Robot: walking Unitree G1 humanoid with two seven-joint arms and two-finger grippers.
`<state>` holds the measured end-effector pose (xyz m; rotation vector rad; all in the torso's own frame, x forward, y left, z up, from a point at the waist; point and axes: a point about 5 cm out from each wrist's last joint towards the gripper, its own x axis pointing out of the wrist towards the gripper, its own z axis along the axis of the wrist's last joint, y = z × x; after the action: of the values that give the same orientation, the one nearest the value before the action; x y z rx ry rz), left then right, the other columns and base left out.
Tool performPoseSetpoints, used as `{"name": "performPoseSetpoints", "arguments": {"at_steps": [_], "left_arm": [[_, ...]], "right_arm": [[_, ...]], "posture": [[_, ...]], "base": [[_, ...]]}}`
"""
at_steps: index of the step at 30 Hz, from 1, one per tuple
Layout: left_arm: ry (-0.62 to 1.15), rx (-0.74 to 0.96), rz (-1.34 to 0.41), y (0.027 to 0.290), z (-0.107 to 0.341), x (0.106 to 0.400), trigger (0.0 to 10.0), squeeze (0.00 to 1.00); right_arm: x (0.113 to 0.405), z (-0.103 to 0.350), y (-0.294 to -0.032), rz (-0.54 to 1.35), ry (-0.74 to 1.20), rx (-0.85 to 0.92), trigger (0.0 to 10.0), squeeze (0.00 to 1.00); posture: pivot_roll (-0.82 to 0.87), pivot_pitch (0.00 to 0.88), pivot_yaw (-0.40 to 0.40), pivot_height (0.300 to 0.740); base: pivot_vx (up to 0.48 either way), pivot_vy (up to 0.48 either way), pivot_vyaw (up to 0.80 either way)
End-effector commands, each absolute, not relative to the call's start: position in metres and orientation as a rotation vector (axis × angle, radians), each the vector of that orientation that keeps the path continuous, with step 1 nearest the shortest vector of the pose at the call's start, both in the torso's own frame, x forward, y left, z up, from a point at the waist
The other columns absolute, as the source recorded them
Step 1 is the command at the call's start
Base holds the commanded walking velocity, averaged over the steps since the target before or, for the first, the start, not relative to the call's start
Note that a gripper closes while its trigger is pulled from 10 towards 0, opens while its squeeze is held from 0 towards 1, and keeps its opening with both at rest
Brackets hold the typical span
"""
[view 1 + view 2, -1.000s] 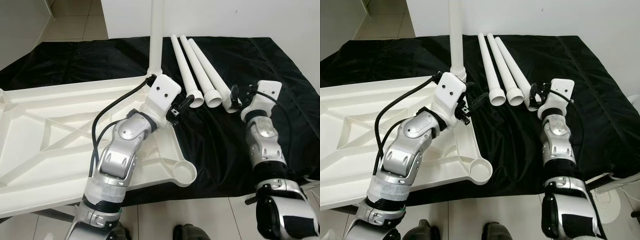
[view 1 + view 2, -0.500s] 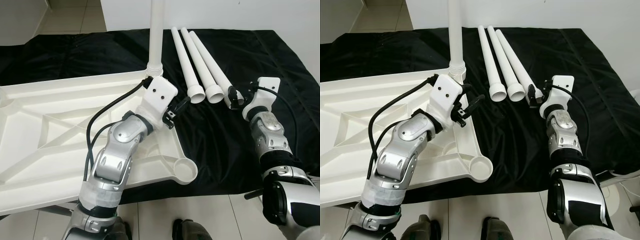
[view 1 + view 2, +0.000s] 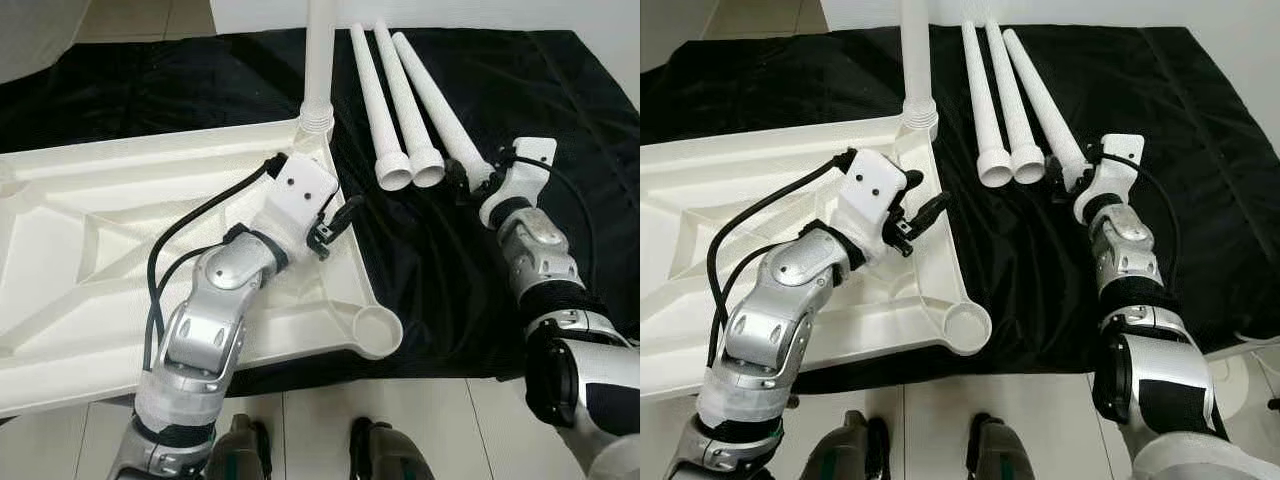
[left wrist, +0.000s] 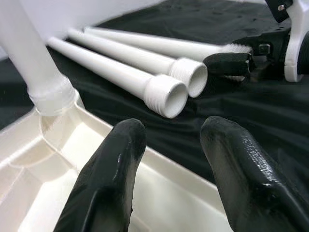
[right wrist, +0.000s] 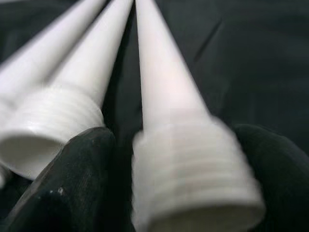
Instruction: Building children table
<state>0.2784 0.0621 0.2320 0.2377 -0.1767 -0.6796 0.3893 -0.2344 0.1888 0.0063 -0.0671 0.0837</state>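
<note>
The white children's tabletop (image 3: 90,260) lies upside down, partly on the black cloth (image 3: 560,90) spread over a table, with 1 leg (image 3: 320,50) already standing upright in its far corner socket and an empty round socket (image 3: 375,328) at the near corner. Just beside it on the cloth lie 3 loose white legs in a row, threaded ends toward the robot. The right claw (image 3: 1072,178) sits at the threaded end of the rightmost leg (image 3: 440,105), its 2 black fingers (image 5: 67,188) on either side of the thread and closed around it. The other 2 legs (image 3: 395,110) rest touching each other just to its left. The left claw (image 3: 332,222) hovers over the tabletop's edge near the upright leg, its fingers (image 4: 106,183) spread apart and holding nothing.
</note>
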Motion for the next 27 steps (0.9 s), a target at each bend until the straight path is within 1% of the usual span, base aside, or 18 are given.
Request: {"name": "performPoseSetpoints", "arguments": {"at_steps": [1,14,15,25,27], "left_arm": [[-0.167,0.248,-0.665,0.0643,0.2308,0.2759,10.0,0.00],[-0.145,0.256,-0.657,0.0669,0.2322,0.2742,10.0,0.00],[-0.143,0.256,-0.656,0.0669,0.2319,0.2744,10.0,0.00],[-0.141,0.260,-0.637,0.0683,0.2309,0.2762,10.0,0.00],[-0.144,0.258,-0.631,0.0674,0.2309,0.2788,10.0,0.00]], "right_arm": [[0.3893,0.1829,-0.2330,0.095,-0.036,0.007,10.0,0.00],[0.3909,0.1826,-0.2318,0.099,-0.042,-0.013,10.0,0.00],[0.3909,0.1836,-0.2321,0.100,-0.055,-0.001,0.0,0.00],[0.3876,0.1841,-0.2342,0.090,-0.126,0.039,0.0,0.00],[0.3864,0.1833,-0.2334,0.088,-0.146,0.049,0.0,0.00]], "posture": [[0.16,0.245,0.057,0.740],[0.17,0.249,0.066,0.740],[0.17,0.246,0.067,0.740],[0.16,0.221,0.055,0.740],[0.14,0.203,0.050,0.740]], "base": [[0.000,0.000,0.00],[0.000,0.000,0.00],[0.000,0.000,0.00],[0.000,0.000,0.00],[0.000,0.000,0.00]]}}
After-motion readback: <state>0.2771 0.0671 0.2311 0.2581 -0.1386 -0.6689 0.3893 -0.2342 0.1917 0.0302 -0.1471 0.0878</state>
